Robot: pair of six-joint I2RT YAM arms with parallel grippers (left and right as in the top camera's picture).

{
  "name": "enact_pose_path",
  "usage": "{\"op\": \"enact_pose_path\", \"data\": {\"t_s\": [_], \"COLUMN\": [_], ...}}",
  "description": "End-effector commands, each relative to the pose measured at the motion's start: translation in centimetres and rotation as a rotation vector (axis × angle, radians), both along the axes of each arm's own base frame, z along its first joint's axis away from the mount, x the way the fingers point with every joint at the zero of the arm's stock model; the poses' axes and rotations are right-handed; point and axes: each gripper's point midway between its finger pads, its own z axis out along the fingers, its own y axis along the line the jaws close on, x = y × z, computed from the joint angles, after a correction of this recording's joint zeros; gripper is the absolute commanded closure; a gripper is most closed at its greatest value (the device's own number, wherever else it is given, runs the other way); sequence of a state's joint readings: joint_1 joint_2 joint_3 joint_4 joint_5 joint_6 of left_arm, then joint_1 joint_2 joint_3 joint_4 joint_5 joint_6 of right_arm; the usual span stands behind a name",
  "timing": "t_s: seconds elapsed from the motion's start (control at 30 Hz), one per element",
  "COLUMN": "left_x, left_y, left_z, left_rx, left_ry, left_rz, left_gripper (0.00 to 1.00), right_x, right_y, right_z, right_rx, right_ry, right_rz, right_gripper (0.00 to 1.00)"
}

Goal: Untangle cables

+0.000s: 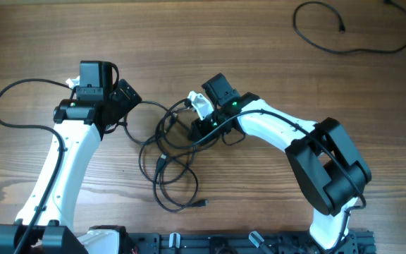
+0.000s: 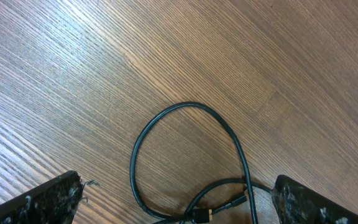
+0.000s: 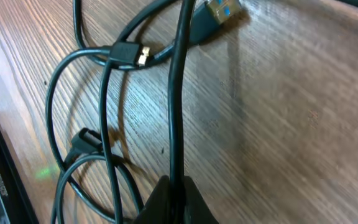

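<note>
Right gripper was squeezed shut on one cord of the cables, likely to pull it out of the messy pile in the middle of the table, while left gripper hung wide open over a loop, holding nothing

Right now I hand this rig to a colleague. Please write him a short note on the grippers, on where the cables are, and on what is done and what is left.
Left gripper: open, holding nothing. A cable loop lies on the table between its fingers.
Right gripper: shut on one strand of the tangle.
Cables: the tangle lies between the two arms. One separate cable lies alone at the far right.
Done: one cable lies apart and one strand is gripped.
Left: the tangle's strands cross each other and need pulling apart.
</note>
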State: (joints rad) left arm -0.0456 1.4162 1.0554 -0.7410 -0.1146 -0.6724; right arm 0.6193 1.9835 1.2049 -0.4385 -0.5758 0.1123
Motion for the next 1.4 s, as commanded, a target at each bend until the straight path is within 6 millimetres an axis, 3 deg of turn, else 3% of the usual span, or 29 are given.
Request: {"op": "enact_pose_path", "data": {"t_s": [0.0, 0.2, 0.37, 0.53, 0.63, 0.8, 1.03, 1.17, 1.27, 1.37], "left_x": [-0.2, -0.3, -0.3, -0.3, -0.3, -0.3, -0.3, -0.4, -0.4, -0.3], "left_y": [0.1, -0.8, -1.1, -1.2, -1.4, -1.7, -1.7, -2.0, -2.0, -2.0], "left_z": [0.4, 0.3, 0.3, 0.3, 0.3, 0.3, 0.3, 0.2, 0.2, 0.2], "left_rx": [-0.010, -0.060, -0.073, -0.081, -0.089, -0.103, -0.103, -0.120, -0.119, -0.120], "left_ry": [-0.011, -0.005, -0.005, -0.004, -0.004, -0.003, -0.003, 0.002, 0.005, -0.002], "left_rz": [0.018, -0.007, -0.014, -0.018, -0.022, -0.030, -0.030, -0.039, -0.038, -0.038], "left_gripper": [0.00, 0.00, 0.00, 0.00, 0.00, 0.00, 0.00, 0.00, 0.00, 0.00], "right_x": [0.7, 4.1, 4.8, 4.6, 4.5, 4.9, 5.6, 5.6, 4.3, 2.6], "right_y": [-0.1, -1.1, -1.6, -2.1, -2.2, -1.9, -2.3, -3.7, -5.4, -8.1], "right_z": [2.9, 13.8, 23.2, 28.3, 30.0, 31.7, 31.8, 28.4, 24.9, 23.0], "right_rx": [0.070, 0.256, 0.391, 0.460, 0.493, 0.545, 0.522, 0.373, 0.219, 0.049], "right_ry": [0.041, -0.113, -0.388, -0.563, -0.615, -0.654, -0.652, -0.601, -0.510, -0.446], "right_rz": [-0.025, -0.100, -0.102, -0.090, -0.087, -0.107, -0.155, -0.186, -0.188, -0.205], "right_gripper": [0.96, 0.96, 0.96, 0.96, 0.96, 0.96, 0.96, 0.96, 0.95, 0.96]}}
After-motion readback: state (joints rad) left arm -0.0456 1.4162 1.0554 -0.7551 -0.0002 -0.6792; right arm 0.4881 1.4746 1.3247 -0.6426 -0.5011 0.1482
